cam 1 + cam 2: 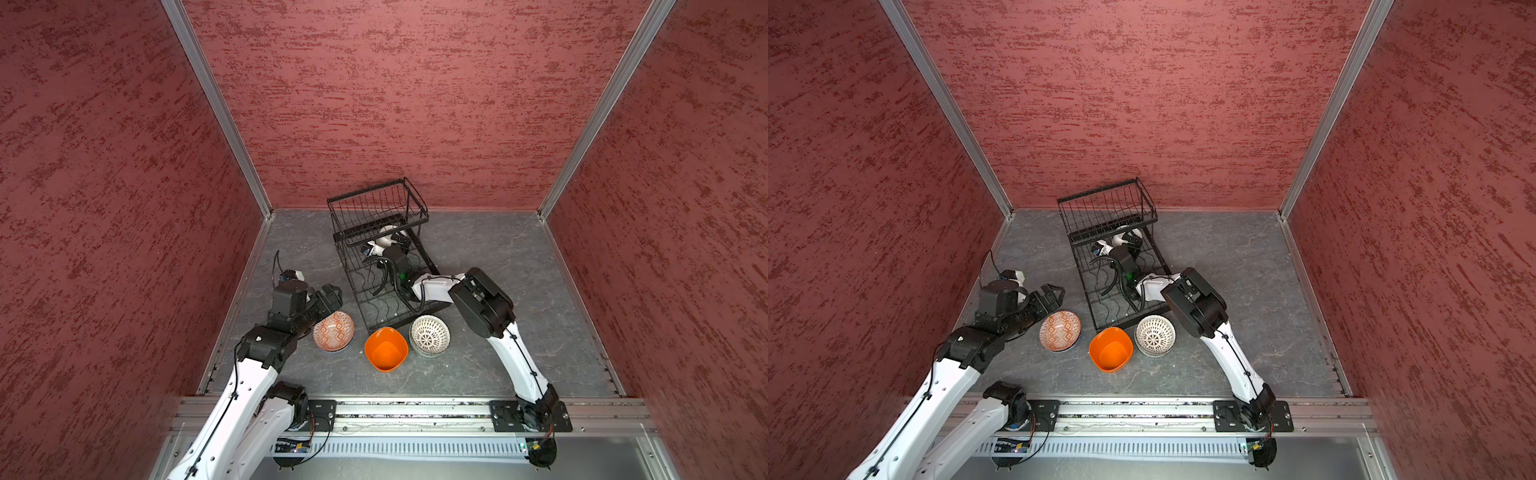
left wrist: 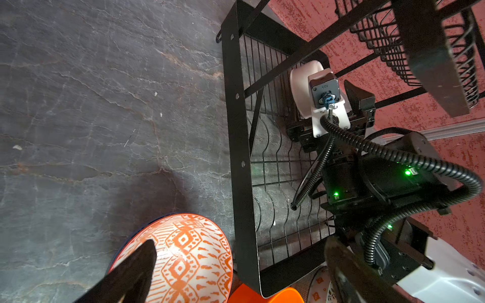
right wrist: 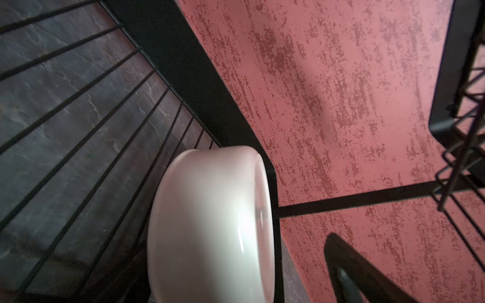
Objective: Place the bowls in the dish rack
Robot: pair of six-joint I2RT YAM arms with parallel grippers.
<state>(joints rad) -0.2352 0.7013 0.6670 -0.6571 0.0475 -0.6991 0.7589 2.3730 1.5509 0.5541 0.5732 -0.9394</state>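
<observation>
The big black dish rack (image 2: pixel 236 131) sits in the middle of the grey worktop (image 1: pixel 498 353). The right arm reaches in low, under the raised basket, to the far end of the rack's flat floor. A plain white bowl (image 3: pixel 210 223) stands there on its edge, among the wires. I think it stands up like that so it takes little room and more bowls can line up beside it.

The right end effector (image 1: pixel 395 240) is right by that bowl and stands wide. In the right wrist view there is a gap between the bowl and the one finger (image 3: pixel 349 272) that shows, so I think it is not squeezing the bowl. Wide jaws would let the arm slide out without knocking the bowl over.

More bowls wait on the worktop by the near end of the rack: an orange-and-white patterned bowl (image 1: pixel 333 331), a plain orange bowl (image 1: pixel 386 349) and a white lattice bowl (image 1: pixel 429 336), which sits on a small stack. None of these are in the rack yet.

The left end effector (image 1: pixel 1054 291) hangs just above the patterned bowl's edge, wide and holding nothing. I guess it waits there to pinch that rim next. The rack is close, so the trip would be short.
</observation>
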